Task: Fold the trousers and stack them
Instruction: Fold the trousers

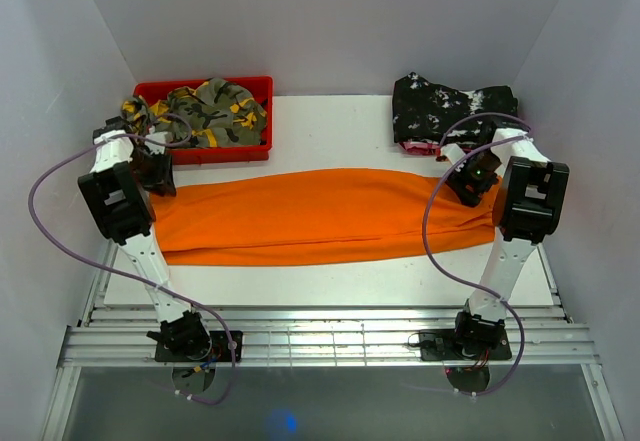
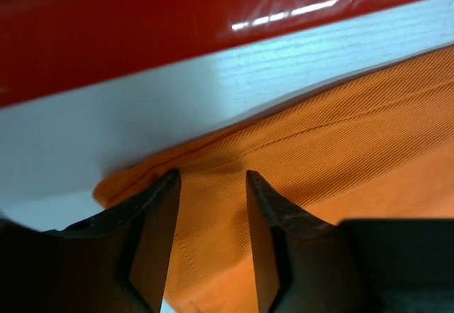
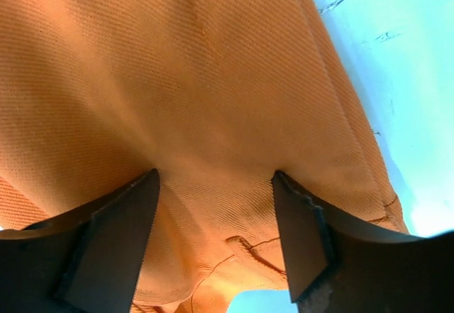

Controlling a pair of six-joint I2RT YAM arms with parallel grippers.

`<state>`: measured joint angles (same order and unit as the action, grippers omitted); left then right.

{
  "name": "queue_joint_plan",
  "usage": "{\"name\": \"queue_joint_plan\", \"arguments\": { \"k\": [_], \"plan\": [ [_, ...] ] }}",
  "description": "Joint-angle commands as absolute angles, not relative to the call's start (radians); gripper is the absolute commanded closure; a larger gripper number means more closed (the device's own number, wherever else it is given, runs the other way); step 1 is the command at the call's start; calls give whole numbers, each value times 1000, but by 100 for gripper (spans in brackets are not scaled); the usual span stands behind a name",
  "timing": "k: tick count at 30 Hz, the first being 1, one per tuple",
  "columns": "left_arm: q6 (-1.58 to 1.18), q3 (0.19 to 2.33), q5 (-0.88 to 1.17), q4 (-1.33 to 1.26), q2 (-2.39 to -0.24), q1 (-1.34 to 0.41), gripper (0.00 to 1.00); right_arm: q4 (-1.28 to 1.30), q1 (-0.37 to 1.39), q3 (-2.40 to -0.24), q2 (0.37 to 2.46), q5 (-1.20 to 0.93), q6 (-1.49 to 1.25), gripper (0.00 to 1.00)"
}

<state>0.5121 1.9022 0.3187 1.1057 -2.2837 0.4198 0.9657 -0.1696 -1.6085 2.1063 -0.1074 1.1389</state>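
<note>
The orange trousers (image 1: 320,216) lie stretched across the white table, folded lengthwise, one end at each arm. My left gripper (image 1: 157,174) is at their left end, by the far edge. In the left wrist view my left gripper (image 2: 213,179) is open, its jaws astride the orange cloth (image 2: 340,135) near a seam. My right gripper (image 1: 476,185) is at the right end. In the right wrist view my right gripper (image 3: 215,178) is open wider, with the cloth (image 3: 177,64) and its hem lying between the jaws.
A red bin (image 1: 256,88) with a green-yellow camouflage garment (image 1: 205,109) stands at the back left, its wall (image 2: 142,36) close beyond my left fingers. A black white-speckled garment (image 1: 450,111) lies at the back right. Grey walls close in on both sides.
</note>
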Motion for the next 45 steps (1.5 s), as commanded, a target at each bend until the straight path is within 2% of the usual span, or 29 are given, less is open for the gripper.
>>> {"name": "queue_joint_plan", "arguments": {
  "k": [1, 6, 9, 13, 19, 23, 27, 36, 41, 45],
  "plan": [
    [604, 1945, 351, 1032, -2237, 433, 46, 931, -184, -1612, 2071, -118, 1147, 26],
    [790, 1927, 482, 1150, -2041, 431, 32, 1032, -199, -1692, 1961, -185, 1276, 21],
    [917, 1852, 474, 1249, -1962, 436, 29, 1163, -207, -1749, 1927, -221, 1383, 23],
    [1067, 1673, 483, 1302, -1774, 446, 29, 1261, -219, -1676, 1878, -157, 1526, 25],
    [1251, 1343, 449, 1256, -1599, 453, 31, 1122, -281, -1488, 1821, -28, 1620, 26],
    [1368, 1204, 428, 1201, -1502, 463, 33, 1066, -311, -1462, 1836, -8, 1631, 25],
    [1466, 1134, 384, 1137, -1482, 465, 34, 1026, -330, -1404, 1821, 1, 1678, 21],
    [1496, 1158, 308, 1034, -1586, 465, 35, 957, -382, -1304, 1793, 66, 1744, 15],
    [1554, 1164, 314, 1103, -1592, 468, 36, 956, -414, -1307, 1799, 72, 1761, 7],
    [1586, 1146, 318, 1131, -1571, 474, 34, 951, -422, -1310, 1807, 75, 1759, 6]
  ]
}}
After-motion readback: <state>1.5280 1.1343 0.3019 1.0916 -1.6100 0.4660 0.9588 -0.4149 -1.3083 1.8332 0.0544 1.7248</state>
